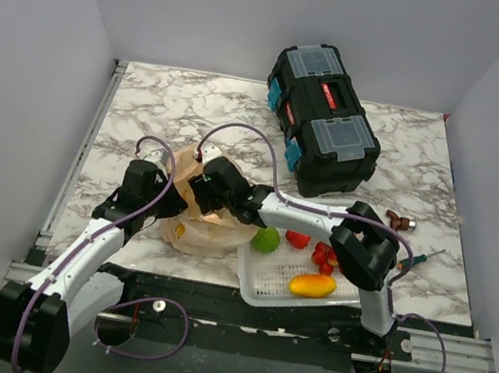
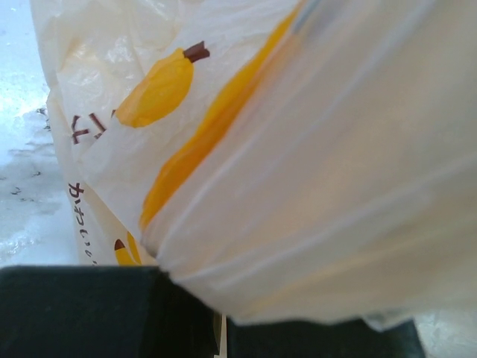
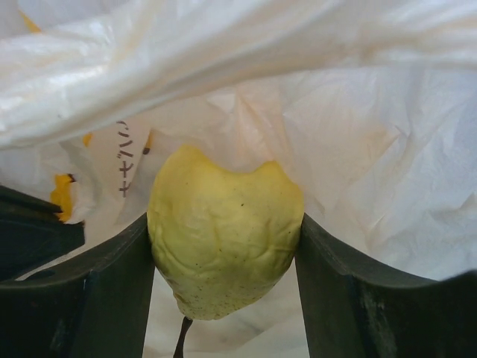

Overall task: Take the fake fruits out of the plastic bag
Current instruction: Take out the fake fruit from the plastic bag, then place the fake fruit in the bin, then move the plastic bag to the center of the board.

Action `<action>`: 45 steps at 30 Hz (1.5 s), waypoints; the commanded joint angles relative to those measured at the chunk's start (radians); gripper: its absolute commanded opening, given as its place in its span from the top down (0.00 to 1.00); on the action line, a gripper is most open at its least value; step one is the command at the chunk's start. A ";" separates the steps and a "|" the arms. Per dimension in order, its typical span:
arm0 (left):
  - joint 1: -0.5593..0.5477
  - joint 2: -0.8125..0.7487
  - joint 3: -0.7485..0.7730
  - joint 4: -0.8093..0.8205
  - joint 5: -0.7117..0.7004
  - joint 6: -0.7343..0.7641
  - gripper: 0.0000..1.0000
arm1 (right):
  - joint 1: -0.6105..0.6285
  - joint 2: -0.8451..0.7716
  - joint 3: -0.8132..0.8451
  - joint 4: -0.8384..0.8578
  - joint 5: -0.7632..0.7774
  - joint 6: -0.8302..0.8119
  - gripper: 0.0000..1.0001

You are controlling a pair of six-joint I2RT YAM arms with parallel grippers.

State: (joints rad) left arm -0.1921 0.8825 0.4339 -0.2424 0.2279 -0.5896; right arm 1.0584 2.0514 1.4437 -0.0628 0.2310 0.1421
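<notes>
The peach-tan plastic bag [image 1: 191,230] lies crumpled at the table's near left, with printed bananas on its film [image 2: 298,186]. My left gripper [image 1: 171,200] is shut on a fold of the bag [image 2: 220,328], holding the edge up. My right gripper [image 1: 214,203] reaches into the bag's mouth. In the right wrist view a yellow-green fake fruit [image 3: 223,231] with a dark stem sits squeezed and dented between both fingers [image 3: 112,298], with my right gripper [image 3: 223,257] holding it and the bag's film [image 3: 358,149] all around.
A white mesh basket [image 1: 256,286] at the near edge holds a green ball [image 1: 266,240], a red fruit [image 1: 297,239], red berries [image 1: 324,256] and an orange oblong fruit [image 1: 312,285]. A black toolbox [image 1: 322,120] stands behind. Small brown items [image 1: 400,220] lie at right.
</notes>
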 commanded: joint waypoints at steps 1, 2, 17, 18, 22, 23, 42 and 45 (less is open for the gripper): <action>-0.006 -0.015 0.039 -0.014 0.007 -0.006 1.00 | 0.006 -0.111 0.005 -0.003 0.015 0.041 0.73; -0.005 -0.016 0.043 -0.014 0.007 -0.007 1.00 | 0.007 -0.130 -0.004 0.010 0.004 0.050 0.75; -0.006 -0.020 0.114 -0.036 -0.035 0.007 1.00 | 0.006 -0.308 -0.063 0.033 -0.122 0.167 0.84; -0.006 -0.017 0.120 -0.037 -0.035 0.007 1.00 | 0.007 -0.331 -0.071 0.036 -0.113 0.168 0.84; -0.006 0.002 0.155 -0.072 -0.065 0.001 1.00 | 0.006 -0.439 -0.126 0.053 -0.079 0.173 0.84; -0.006 0.009 0.167 -0.085 -0.072 0.003 1.00 | 0.007 -0.471 -0.140 0.084 -0.063 0.174 0.85; 0.056 0.199 0.564 -0.250 -0.210 0.018 1.00 | 0.005 -0.944 -0.595 0.022 0.282 0.234 0.86; 0.075 0.255 0.628 -0.257 -0.194 0.013 1.00 | 0.005 -1.004 -0.653 -0.043 0.304 0.284 0.87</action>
State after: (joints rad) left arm -0.1436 1.0763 0.9791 -0.4732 0.0532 -0.5732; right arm 1.0592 1.1202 0.8482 -0.0101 0.4664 0.3496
